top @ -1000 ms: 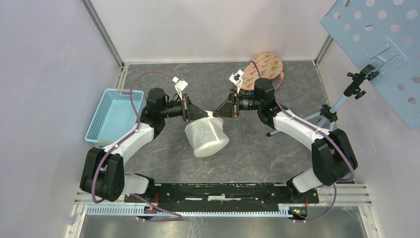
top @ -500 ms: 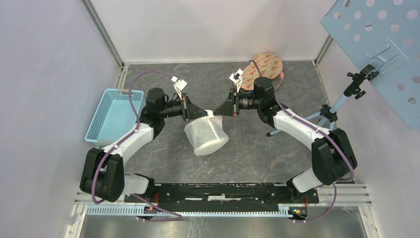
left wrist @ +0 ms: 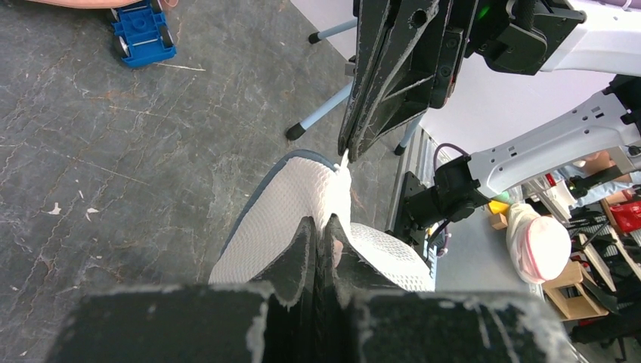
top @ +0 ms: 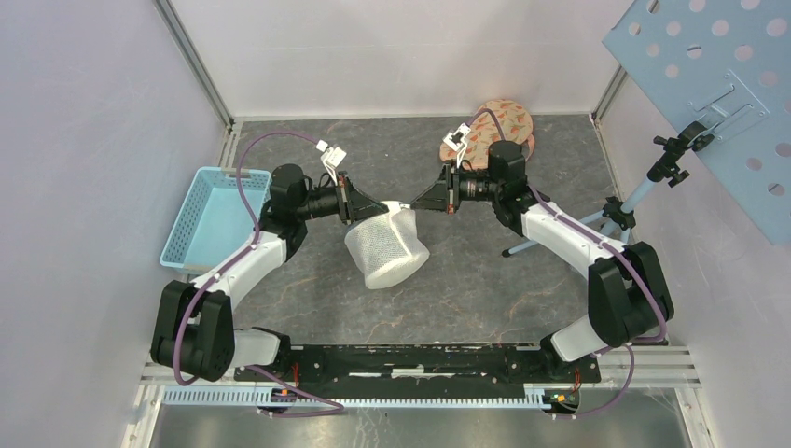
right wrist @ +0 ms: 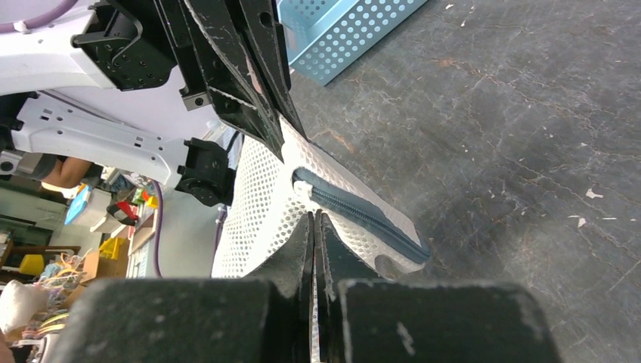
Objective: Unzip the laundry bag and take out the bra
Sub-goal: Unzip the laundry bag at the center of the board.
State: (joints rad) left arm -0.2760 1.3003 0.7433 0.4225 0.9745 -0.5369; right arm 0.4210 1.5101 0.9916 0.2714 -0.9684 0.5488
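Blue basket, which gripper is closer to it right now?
Left. The left gripper, shut on the top edge of the laundry bag, sits to the right of the blue basket. The right gripper pinches the same edge from farther right.

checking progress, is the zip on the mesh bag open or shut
Shut where visible: in the right wrist view the zipper runs as one closed dark line across the laundry bag, no gap. The rest is hidden.

Dark marbled table (top: 485,280): blue basket (top: 187,219) left, patterned fabric bag far edge, tripod (top: 616,213) right.
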